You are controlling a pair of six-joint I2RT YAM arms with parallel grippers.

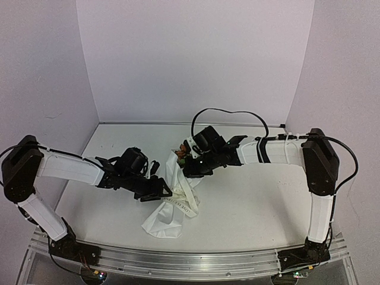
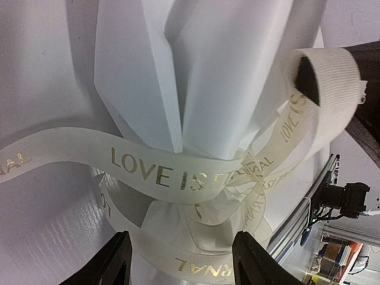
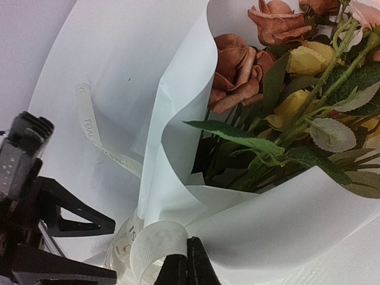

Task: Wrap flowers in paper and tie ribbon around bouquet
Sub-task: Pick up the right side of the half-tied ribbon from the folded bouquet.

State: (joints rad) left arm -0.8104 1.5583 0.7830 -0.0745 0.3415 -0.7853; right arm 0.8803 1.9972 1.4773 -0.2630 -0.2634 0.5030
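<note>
The bouquet is a cone of white paper lying between the two arms, with orange-pink and yellow flowers and green leaves at its wide rim. A cream ribbon printed with gold letters circles the cone's narrow waist in several loose loops. My left gripper stands open just short of that waist, and a ribbon strand runs across the gap between its fingers without being pinched. My right gripper is shut on a loop of the ribbon beside the paper. From above, the left gripper and right gripper flank the cone.
The aluminium rail runs along the table's near edge, also seen as the rail in the left wrist view. White walls close in the back and sides. A black cable arches above the right arm.
</note>
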